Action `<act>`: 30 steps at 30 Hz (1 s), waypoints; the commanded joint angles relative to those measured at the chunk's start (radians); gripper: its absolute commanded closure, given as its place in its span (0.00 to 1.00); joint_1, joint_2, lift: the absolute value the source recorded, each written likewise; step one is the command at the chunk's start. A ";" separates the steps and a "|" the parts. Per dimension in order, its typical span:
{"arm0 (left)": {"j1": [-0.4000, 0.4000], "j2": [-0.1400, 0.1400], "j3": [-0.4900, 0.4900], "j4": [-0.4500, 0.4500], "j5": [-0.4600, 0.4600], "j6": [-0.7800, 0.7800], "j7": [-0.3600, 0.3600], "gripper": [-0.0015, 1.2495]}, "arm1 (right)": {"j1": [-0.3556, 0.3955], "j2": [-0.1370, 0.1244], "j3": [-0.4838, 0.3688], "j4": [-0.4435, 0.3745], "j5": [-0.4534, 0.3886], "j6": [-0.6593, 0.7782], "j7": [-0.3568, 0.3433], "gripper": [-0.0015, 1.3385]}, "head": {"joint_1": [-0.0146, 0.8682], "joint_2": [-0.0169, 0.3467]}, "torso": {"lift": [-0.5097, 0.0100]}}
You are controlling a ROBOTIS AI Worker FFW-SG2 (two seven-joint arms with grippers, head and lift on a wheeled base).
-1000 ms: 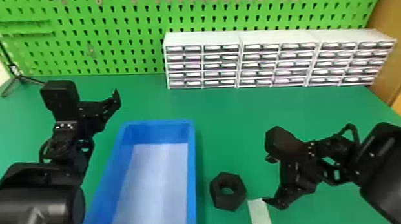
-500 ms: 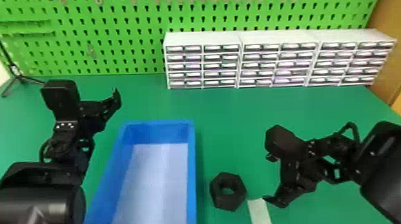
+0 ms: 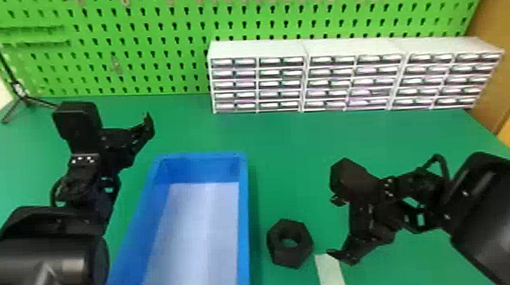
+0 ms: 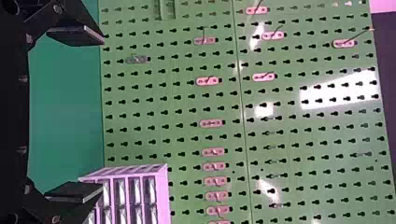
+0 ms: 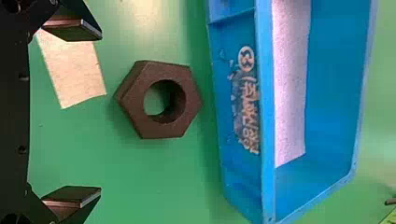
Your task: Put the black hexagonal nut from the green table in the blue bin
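The black hexagonal nut [image 3: 290, 243] lies flat on the green table [image 3: 291, 150], just right of the blue bin [image 3: 245, 218]. My right gripper [image 3: 336, 227] stands open to the right of the nut, not touching it. In the right wrist view the nut [image 5: 159, 100] lies beyond the spread fingertips of my right gripper [image 5: 100, 112], with the bin [image 5: 267, 116] behind it. My left gripper [image 3: 148, 120] is parked beyond the bin's back left corner; in the left wrist view this gripper [image 4: 102, 114] is open and holds nothing.
A pale tape strip [image 3: 330, 274] lies on the table between the nut and my right gripper's lower finger. White drawer cabinets [image 3: 258, 49] line the back, before a green pegboard [image 3: 159, 45]. A thin black stand [image 3: 22, 96] is at the back left.
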 commanded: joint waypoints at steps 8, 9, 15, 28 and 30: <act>-0.001 0.000 -0.001 0.000 0.002 0.000 0.000 0.14 | -0.049 0.041 0.052 0.000 -0.010 0.012 0.000 0.10 | 0.79 0.12 | 0.80; -0.001 0.000 -0.001 0.001 0.002 0.000 0.000 0.14 | -0.061 0.043 0.069 0.002 -0.008 0.012 0.000 0.10 | 0.79 0.12 | 0.80; -0.009 0.000 -0.004 0.001 0.003 0.000 0.000 0.14 | -0.123 0.050 0.136 0.006 0.012 0.032 0.000 0.10 | 0.79 0.12 | 0.80; -0.047 0.000 -0.010 0.001 0.005 -0.003 0.000 0.14 | -0.213 0.081 0.237 0.040 0.013 0.057 0.017 0.08 | 0.79 0.12 | 0.80; -0.055 0.000 -0.014 0.001 0.005 -0.003 0.000 0.14 | -0.219 0.084 0.254 0.052 0.001 0.057 0.017 0.08 | 0.79 0.12 | 0.80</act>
